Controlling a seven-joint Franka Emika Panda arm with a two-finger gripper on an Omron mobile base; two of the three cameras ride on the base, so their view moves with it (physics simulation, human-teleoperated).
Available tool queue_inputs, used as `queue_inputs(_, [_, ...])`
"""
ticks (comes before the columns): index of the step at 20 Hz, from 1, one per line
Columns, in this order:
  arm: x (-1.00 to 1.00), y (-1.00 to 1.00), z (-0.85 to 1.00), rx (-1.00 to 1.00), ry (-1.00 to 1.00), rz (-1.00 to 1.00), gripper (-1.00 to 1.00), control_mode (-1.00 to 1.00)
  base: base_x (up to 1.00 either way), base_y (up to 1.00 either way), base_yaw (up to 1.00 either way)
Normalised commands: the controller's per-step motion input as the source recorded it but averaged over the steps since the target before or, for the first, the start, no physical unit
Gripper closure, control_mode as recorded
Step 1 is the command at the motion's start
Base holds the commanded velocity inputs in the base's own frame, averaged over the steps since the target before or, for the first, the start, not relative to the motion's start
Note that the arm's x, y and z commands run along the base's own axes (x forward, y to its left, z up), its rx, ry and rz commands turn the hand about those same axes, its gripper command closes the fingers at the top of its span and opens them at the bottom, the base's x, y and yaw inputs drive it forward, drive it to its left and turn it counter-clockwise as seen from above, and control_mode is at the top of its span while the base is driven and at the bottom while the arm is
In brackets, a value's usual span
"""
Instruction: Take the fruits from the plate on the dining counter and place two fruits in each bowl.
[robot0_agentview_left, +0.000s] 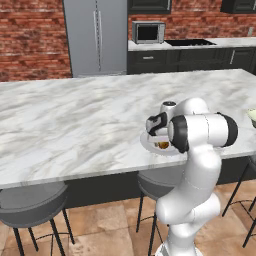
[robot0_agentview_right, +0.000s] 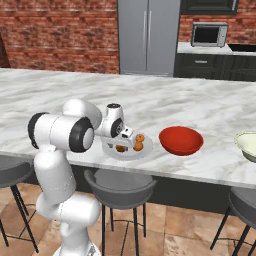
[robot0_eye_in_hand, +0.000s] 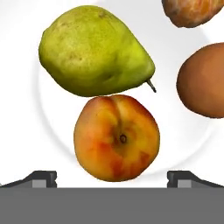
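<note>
Where the arm bends down over the near edge of the dining counter (robot0_agentview_right: 165, 102), the gripper (robot0_eye_in_hand: 112, 178) hangs right above the plate (robot0_eye_in_hand: 26, 109), its two dark fingertips set wide apart with nothing between them. In the hand view the peach (robot0_eye_in_hand: 116, 138), orange and yellow with a red blush, lies just ahead of the open tips and roughly midway between them. Touching it on the far side is the yellow-green pear (robot0_eye_in_hand: 94, 50), lying on its side with its stem pointing toward a round orange-brown fruit (robot0_eye_in_hand: 203, 81) at the right edge. A fourth fruit, orange and mottled (robot0_eye_in_hand: 192, 11), is cut off at the top right corner. All four sit on the plate.

From the right base view the plate (robot0_agentview_right: 142, 154) lies at the counter's near edge, with the red bowl (robot0_agentview_right: 181, 140) just beside it and the pale bowl (robot0_agentview_right: 247, 145) farther along, partly out of frame. Both bowls look empty, though the pale one's inside is barely visible. Dark stools (robot0_agentview_right: 120, 187) stand under the counter.
</note>
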Motion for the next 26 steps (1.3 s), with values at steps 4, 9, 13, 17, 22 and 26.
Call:
queue_inputs(4, [0.33,-0.04,-0.26,0.00,0.00,0.00,-1.00,-1.00,0.00,0.00,0.00])
queue_inputs(9, [0.30,-0.07,-0.12,0.00,0.00,0.00,-1.00,-1.00,0.00,0.00,0.00])
queue_inputs(13, [-0.04,-0.04,-0.06,0.02,0.00,0.00,-1.00,-1.00,0.00,0.00,0.00])
queue_inputs(17, [-0.17,0.00,-0.12,0.01,0.00,-0.01,1.00,-1.00,0.00,0.00,0.00])
queue_inputs(22, [-0.12,-0.06,-0.03,0.05,0.00,-0.07,1.00,-1.00,0.00,0.00,0.00])
queue_inputs(26, [0.00,-0.30,0.70,0.20,-0.01,0.00,1.00,-1.00,0.00,0.00,0.00])
